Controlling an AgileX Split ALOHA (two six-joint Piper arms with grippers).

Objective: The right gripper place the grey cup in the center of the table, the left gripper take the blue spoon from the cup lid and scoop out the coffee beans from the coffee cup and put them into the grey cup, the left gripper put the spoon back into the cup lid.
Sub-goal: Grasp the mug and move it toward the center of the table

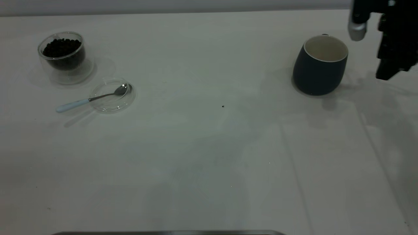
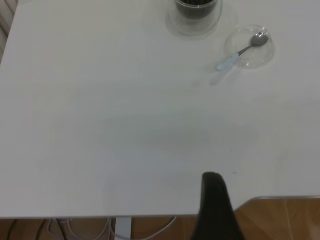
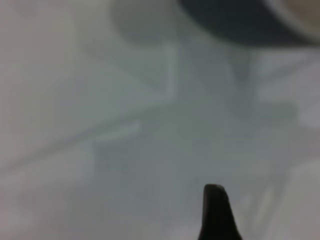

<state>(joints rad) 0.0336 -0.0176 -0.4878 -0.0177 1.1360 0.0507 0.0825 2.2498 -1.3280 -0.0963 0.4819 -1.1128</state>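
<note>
Grey cup (image 1: 319, 67) | right side of bench (image 1: 209, 156), upright | likely heavy, smooth, breakable; grip the rim | right tool (image 1: 388, 49) beside it, part open, nothing held

The blue spoon (image 2: 239, 52) lies with its bowl in the cup lid (image 2: 250, 46) (handle jutting over the rim), near the coffee cup (image 2: 195, 15) on the table (image 2: 125, 130).
</note>
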